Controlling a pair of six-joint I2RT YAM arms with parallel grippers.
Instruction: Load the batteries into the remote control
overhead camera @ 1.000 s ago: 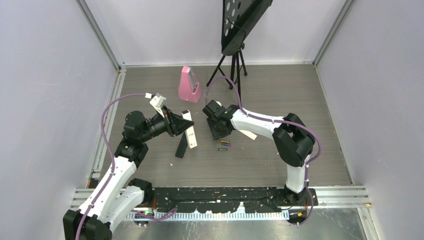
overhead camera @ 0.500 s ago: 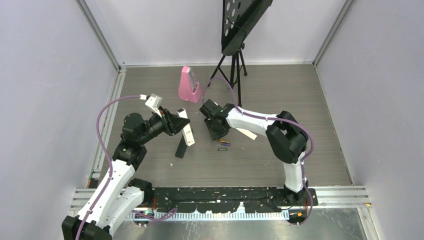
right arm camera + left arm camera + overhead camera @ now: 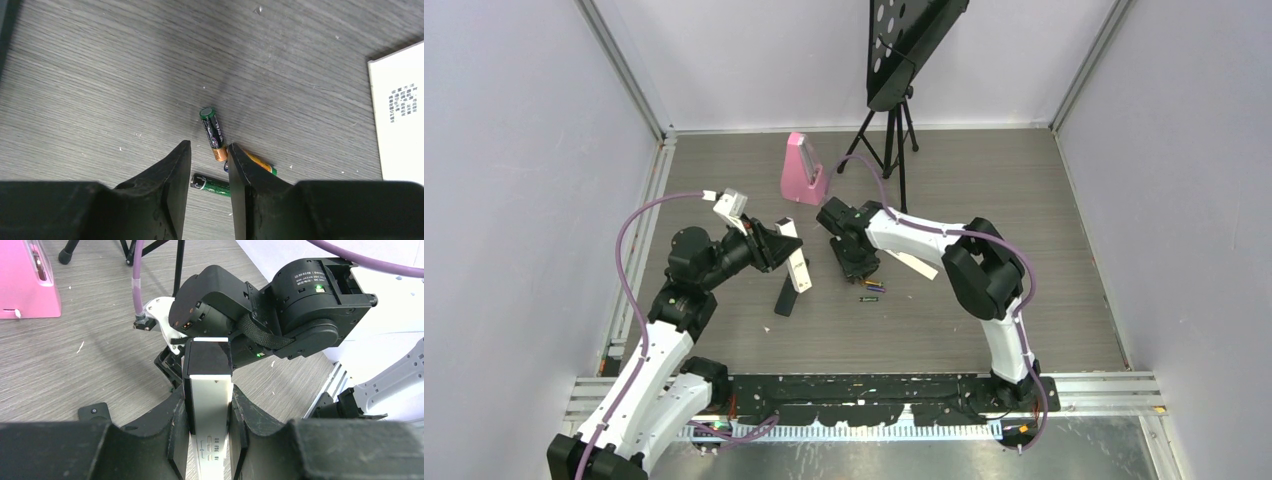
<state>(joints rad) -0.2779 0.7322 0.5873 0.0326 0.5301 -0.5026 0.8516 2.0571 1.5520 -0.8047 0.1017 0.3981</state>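
The grey wood-grain table (image 3: 984,200) bears a pink metronome (image 3: 803,170), a music-stand tripod (image 3: 890,140), a black remote control (image 3: 785,296), three batteries (image 3: 212,134) close together, and a white printed card (image 3: 397,110).

You have a grey wood-grain surface (image 3: 1024,200), a pink metronome (image 3: 802,170), green-and-gold batteries (image 3: 212,132), and a white bar (image 3: 207,405) capped black.

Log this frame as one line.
left gripper: shut on remote | right gripper: open, empty, above batteries | batteries: three, loose on table | stage: pre-grasp
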